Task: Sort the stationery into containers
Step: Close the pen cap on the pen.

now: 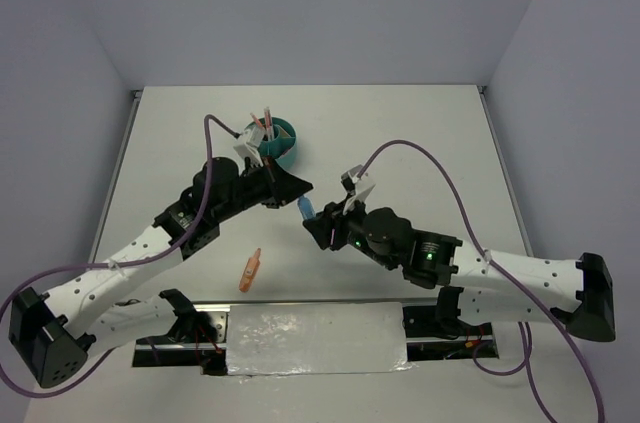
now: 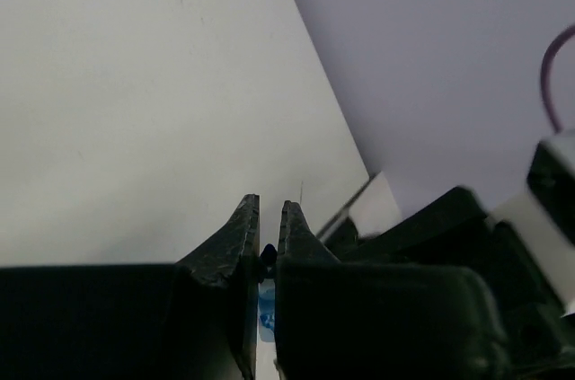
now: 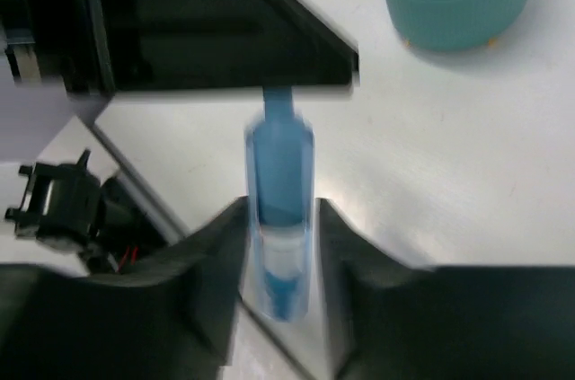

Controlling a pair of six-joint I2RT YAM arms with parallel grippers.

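My blue marker (image 3: 280, 164) is up off the tabletop (image 1: 420, 133). It is stubby and clear-bodied, its barrel between my open right jaws, with its narrow end pinched in my left jaws. The orange marker (image 1: 250, 270) lies flat near the front edge, well apart from the teal cup (image 1: 287, 143). That round, divided cup stands upright farther back, with thin pink pens (image 1: 266, 119) poking up from it.

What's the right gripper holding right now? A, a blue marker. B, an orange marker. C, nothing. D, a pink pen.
C: in the right wrist view, a blue marker sits unclamped between the open fingers of the right gripper.
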